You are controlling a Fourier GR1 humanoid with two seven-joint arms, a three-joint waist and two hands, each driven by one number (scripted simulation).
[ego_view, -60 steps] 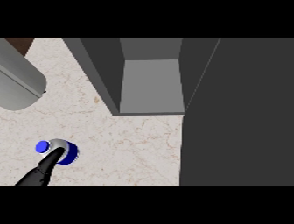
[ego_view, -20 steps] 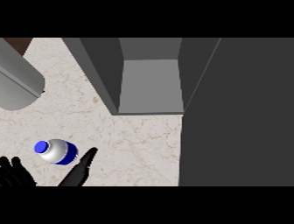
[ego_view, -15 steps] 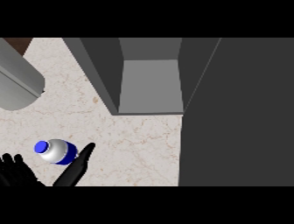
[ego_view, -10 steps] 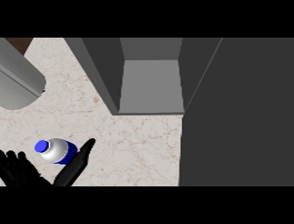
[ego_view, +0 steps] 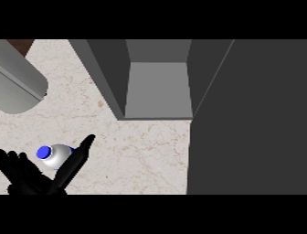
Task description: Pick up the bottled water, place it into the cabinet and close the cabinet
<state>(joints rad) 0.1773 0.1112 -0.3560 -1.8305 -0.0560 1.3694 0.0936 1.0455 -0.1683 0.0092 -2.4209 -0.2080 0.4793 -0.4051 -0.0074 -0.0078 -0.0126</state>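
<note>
Item: bottled water [ego_view: 59, 154], blue cap, pale body, standing on the marbled tabletop [ego_view: 143, 157] at lower left of the frame. Left robot hand [ego_view: 38, 183]: black, entering from the lower left corner, spread open, fingers [ego_view: 11, 167] just left of the cap, thumb [ego_view: 79, 153] straight along the bottle's right side; not curled round it. Cabinet [ego_view: 157, 87]: grey, open, upper centre, well apart from the bottle. Cabinet door [ego_view: 257, 119]: dark panel filling the right side. Grey cylinder [ego_view: 7, 77]: upper left.

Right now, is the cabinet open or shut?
Open. The cabinet shows its inside, and its door stands swung out at the right. The bottled water is outside it, on the counter.
</note>
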